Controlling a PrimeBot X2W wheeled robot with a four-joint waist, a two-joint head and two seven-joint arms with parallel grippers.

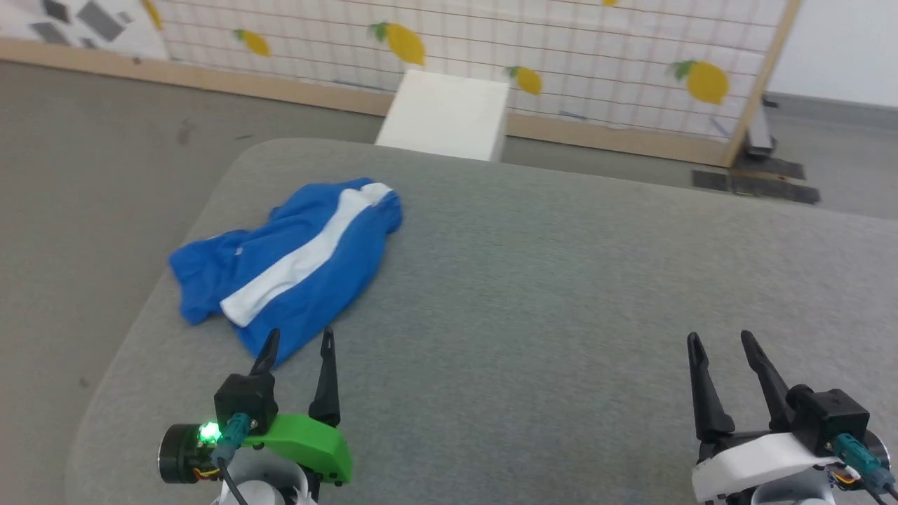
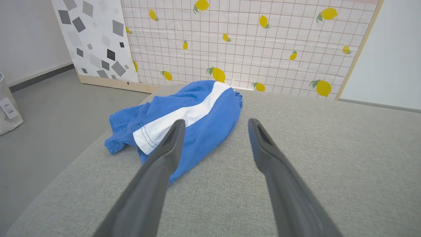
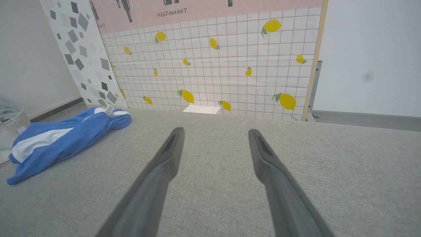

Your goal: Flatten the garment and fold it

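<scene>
left tool (image 1: pixel 297 341) spread, crumpled blue garment (image 1: pixel 295 259)

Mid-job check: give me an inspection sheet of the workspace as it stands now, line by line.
Surface: grey padded table, fabric top, rounded far-left corner.
Job's things: blue shorts, crumpled on the table's left side, white stripe up, not yet flattened.
Clutter: nothing seen.
Hands: left hand open above the shorts' near edge, not touching them; right hand open over bare table, well apart from the shorts.
Cables: left wrist cable and right wrist cable, teal plugs, apart from the shorts.
Surroundings: lemon-print screen, white box behind the table, grey floor.
</scene>
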